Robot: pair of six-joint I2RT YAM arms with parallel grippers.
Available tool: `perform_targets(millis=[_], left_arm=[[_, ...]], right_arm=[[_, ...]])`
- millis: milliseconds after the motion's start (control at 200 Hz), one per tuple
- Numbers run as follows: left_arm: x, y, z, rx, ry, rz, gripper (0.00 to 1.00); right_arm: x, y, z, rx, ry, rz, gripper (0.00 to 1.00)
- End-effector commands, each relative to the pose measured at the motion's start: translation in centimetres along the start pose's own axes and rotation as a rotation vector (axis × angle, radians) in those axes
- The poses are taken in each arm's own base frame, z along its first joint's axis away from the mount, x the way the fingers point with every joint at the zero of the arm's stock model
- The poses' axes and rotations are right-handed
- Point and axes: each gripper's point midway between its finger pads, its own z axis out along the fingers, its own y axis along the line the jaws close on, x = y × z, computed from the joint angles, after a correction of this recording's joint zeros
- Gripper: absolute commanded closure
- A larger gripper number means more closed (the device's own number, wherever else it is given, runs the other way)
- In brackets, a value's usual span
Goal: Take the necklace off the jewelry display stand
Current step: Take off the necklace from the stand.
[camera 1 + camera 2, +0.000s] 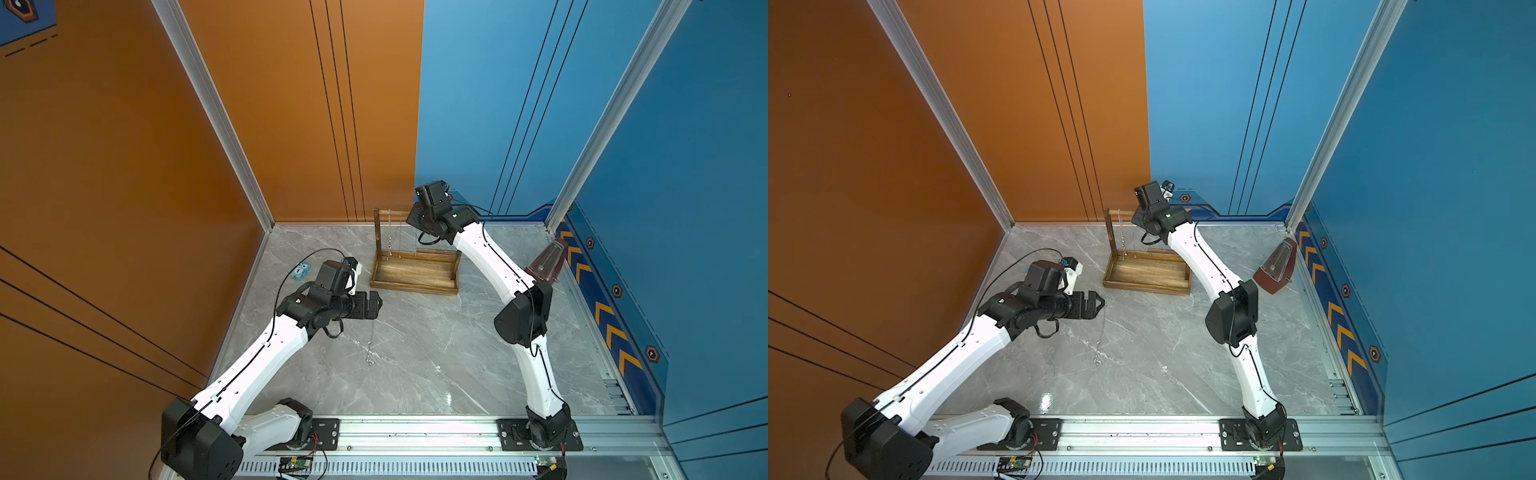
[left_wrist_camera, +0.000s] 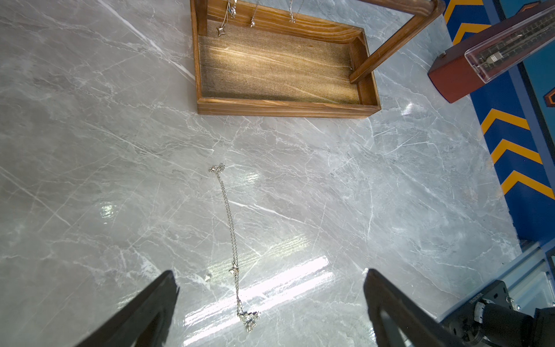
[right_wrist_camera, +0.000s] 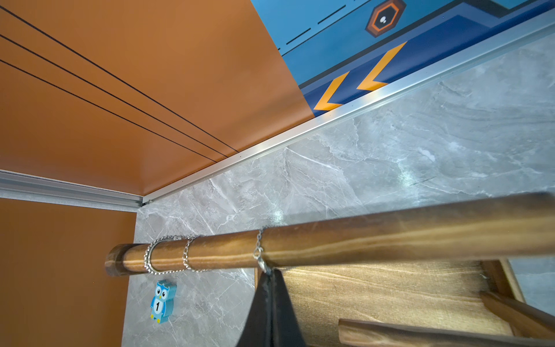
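Glossy marble table (image 2: 90,150) — grainy, matt wooden jewelry display stand (image 2: 285,108).

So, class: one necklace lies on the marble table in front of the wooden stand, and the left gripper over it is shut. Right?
Not quite: the left gripper is open; the left wrist view shows its black fingers wide apart. The rest stands: one necklace lies on the marble table in front of the jewelry display stand.

Bright, even overhead light; glare streaks on marble table (image 2: 300,270); stand rod (image 3: 420,234) blurred close up.
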Motion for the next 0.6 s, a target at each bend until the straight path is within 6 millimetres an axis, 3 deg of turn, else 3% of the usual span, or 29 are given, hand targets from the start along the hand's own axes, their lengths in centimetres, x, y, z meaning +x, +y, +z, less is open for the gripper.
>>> perform_targets(millis=[0, 590], left_arm=[[1.1, 0.0, 0.3, 0.003, 0.032, 0.021, 0.01], [1.1, 0.0, 0.3, 0.005, 0.031, 0.023, 0.02]], right_arm=[[-1.5, 0.2, -0.2, 0.001, -0.058, 0.01, 1.0], [-2.1, -0.5, -2.1, 0.01, -0.065, -0.016, 1.0]])
